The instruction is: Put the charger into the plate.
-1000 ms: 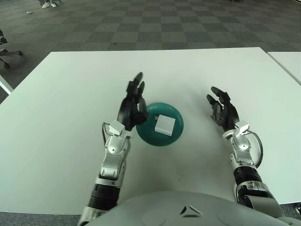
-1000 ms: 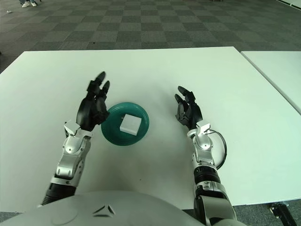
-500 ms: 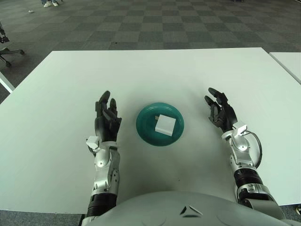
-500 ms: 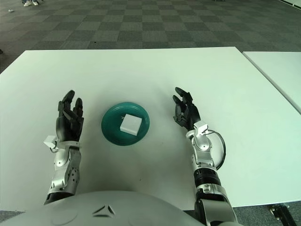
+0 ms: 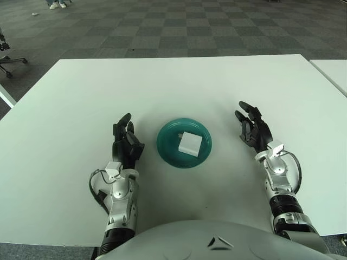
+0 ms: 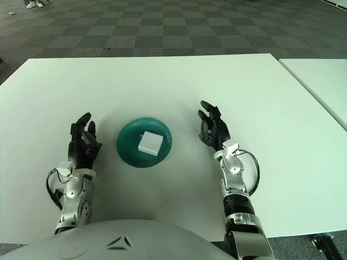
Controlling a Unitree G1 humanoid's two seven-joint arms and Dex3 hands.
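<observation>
Looks like an office or lab space to me: grey checkered carpet tile floor (image 5: 217, 27), plain white rectangular counter (image 5: 179, 81), a second white counter (image 5: 333, 73) off to the right, and a black wheeled office chair base (image 5: 8, 59) at far left

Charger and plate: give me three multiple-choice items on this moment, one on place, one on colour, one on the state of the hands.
1. Where is the charger?
A. In the plate
B. On the table left of the plate
C. In the right hand

2. What colour is the plate?
A. Red
B. Teal green
C. Yellow

3. What do the hands hold?
A. Left holds the charger
B. Right holds the plate
C. Both are open and hold nothing

Answers:
1 A: the white charger lies inside the plate.
2 B: its rim shows teal green against the white table.
3 C: the left hand and right hand flank the plate with fingers spread.
</observation>
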